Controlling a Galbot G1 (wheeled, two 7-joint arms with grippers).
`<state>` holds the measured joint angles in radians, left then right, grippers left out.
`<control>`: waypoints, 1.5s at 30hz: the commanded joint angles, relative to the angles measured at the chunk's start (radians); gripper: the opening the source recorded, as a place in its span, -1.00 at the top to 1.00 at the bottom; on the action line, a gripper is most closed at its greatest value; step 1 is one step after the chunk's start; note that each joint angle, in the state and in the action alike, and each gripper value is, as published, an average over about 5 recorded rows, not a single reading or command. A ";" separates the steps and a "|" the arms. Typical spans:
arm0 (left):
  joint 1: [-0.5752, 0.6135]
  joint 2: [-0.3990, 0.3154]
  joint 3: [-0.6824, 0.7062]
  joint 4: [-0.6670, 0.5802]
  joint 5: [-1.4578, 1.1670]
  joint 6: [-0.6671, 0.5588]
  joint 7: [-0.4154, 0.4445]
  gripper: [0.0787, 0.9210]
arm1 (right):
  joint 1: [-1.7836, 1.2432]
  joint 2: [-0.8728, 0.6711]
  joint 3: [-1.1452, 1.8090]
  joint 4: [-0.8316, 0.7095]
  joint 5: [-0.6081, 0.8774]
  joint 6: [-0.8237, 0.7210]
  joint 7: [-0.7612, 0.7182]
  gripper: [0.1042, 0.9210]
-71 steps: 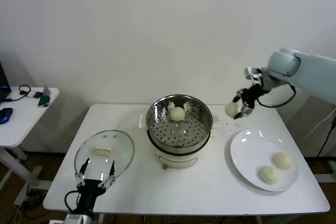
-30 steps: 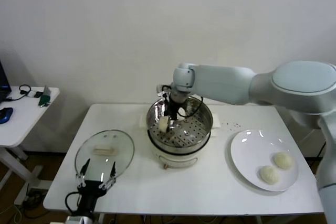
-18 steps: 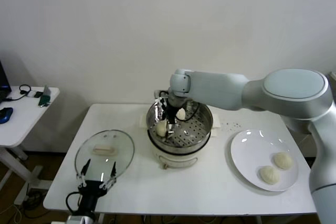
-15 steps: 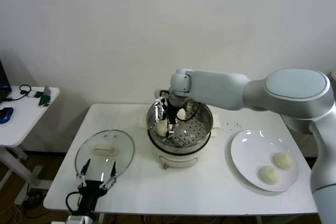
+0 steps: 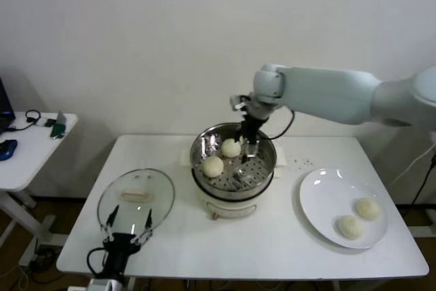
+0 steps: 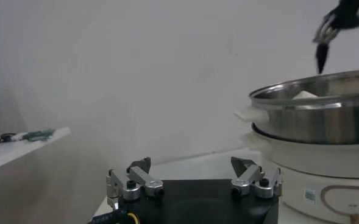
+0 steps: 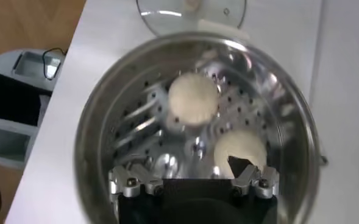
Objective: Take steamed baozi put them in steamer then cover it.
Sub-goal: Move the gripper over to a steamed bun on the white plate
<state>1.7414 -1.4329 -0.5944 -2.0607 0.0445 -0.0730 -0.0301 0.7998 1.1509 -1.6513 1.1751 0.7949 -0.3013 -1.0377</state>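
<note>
Baozi count so far: two in the steamer (image 5: 234,161), one bun (image 5: 212,166) around 9 o'clock on the perforated floor and another bun (image 5: 231,147) nearer 12, with two more baozi (image 5: 359,218) waiting on the white plate (image 5: 320,199) over at 3 o'clock on the surface (image 5: 272,243). Right claw (image 5: 248,142) hangs above the basket's far side, fingers spread, holding nothing. So I'd say we're mid-loading, half done. Next move probably means swinging over to the plate and pinching a soft bun gently. Left claw (image 5: 125,227) sits parked at 7 o'clock, spread too, just by the glass lid (image 5: 135,199), which lies flat on the surface.
</note>
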 commanded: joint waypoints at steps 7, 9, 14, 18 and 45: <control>-0.011 0.005 -0.002 -0.005 0.003 0.014 -0.005 -0.77 | 0.105 -0.572 -0.063 0.314 -0.302 0.057 -0.052 -0.76; -0.012 0.005 -0.004 -0.006 0.003 0.017 -0.006 -0.77 | 0.053 -0.635 -0.041 0.329 -0.394 0.068 -0.059 -0.76; -0.007 0.001 -0.008 -0.011 0.010 0.022 -0.010 -0.77 | -0.189 -0.749 0.115 0.313 -0.570 0.081 -0.065 -0.76; -0.003 -0.005 -0.008 -0.013 0.019 0.025 -0.012 -0.77 | -0.392 -0.788 0.255 0.265 -0.652 0.093 -0.067 -0.76; -0.004 -0.026 -0.012 0.004 0.040 0.030 -0.017 -0.77 | -0.731 -0.685 0.527 0.113 -0.750 0.107 -0.061 -0.76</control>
<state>1.7380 -1.4584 -0.6065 -2.0576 0.0827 -0.0428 -0.0475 0.1448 0.4530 -1.1793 1.3149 0.0805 -0.1970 -1.0977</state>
